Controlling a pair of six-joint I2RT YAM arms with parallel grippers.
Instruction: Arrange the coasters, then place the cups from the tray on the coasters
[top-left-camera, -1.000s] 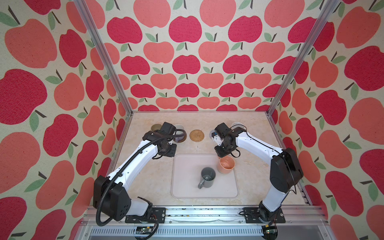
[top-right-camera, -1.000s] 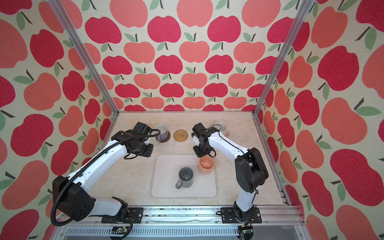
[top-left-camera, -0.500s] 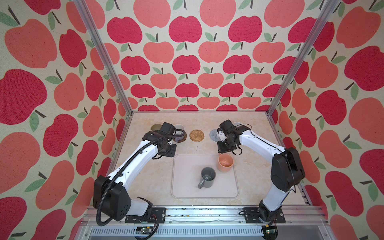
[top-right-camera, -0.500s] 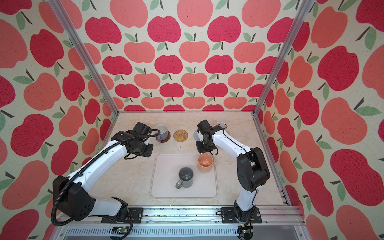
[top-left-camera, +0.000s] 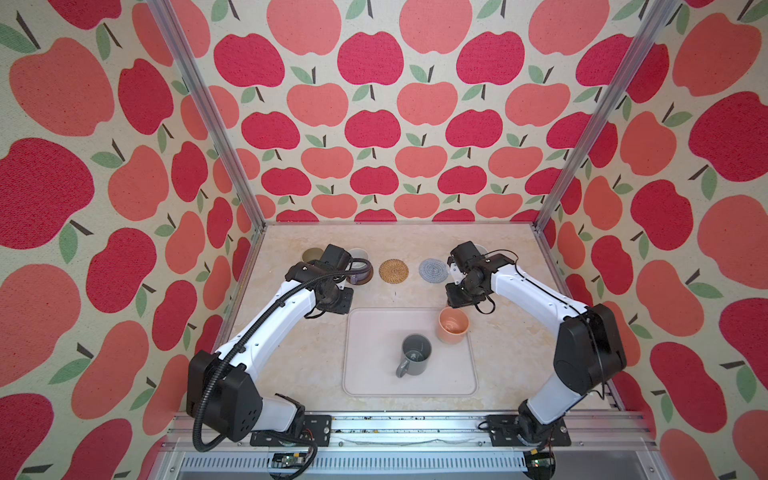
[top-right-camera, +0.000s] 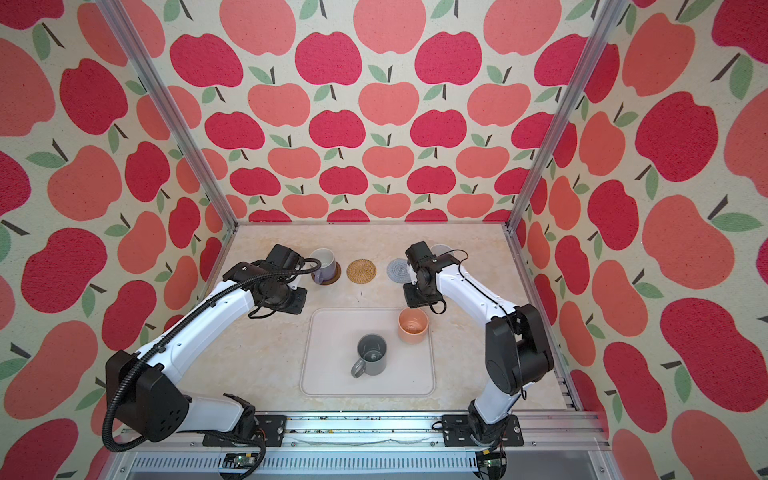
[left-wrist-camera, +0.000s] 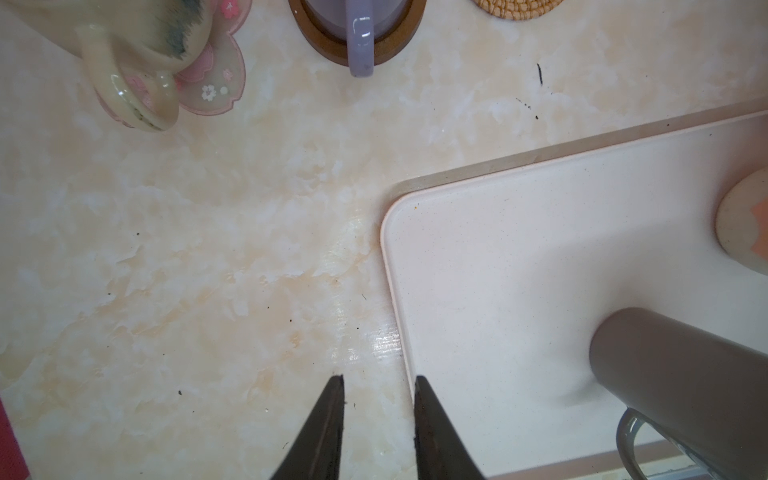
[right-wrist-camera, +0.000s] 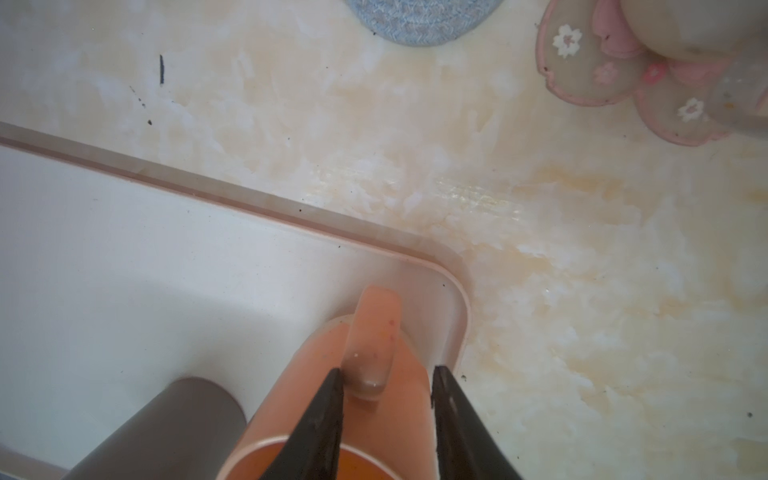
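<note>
The pale tray (top-left-camera: 374, 374) holds the tall dark grey cup (top-left-camera: 416, 353) and the peach-orange cup (top-left-camera: 453, 326). My right gripper (right-wrist-camera: 388, 372) hangs open just over the peach cup (right-wrist-camera: 291, 395), whose handle (right-wrist-camera: 374, 340) shows between the fingers without touching them. My left gripper (left-wrist-camera: 378, 380) stands open with nothing in it, above the table at the tray's back-left corner. The lavender cup (top-right-camera: 322, 264) sits on the dark brown coaster (left-wrist-camera: 332, 50). The beige-olive cup (left-wrist-camera: 124, 50) sits on a pink flower coaster (left-wrist-camera: 216, 83). Bare lie the rattan coaster (top-left-camera: 393, 271) and the knitted coaster (top-left-camera: 433, 270).
A white cup (right-wrist-camera: 685, 25) stands on the second pink flower coaster (right-wrist-camera: 590, 70) at the back right, mostly hidden behind the right arm (top-left-camera: 532, 291) in both top views. Apple-patterned walls and metal posts (top-left-camera: 582, 124) close in the marble table (top-left-camera: 291, 365).
My right gripper has moved right, toward the white cup, uncovering the knitted coaster, and its jaws have widened over the peach cup. The left arm has stayed still.
</note>
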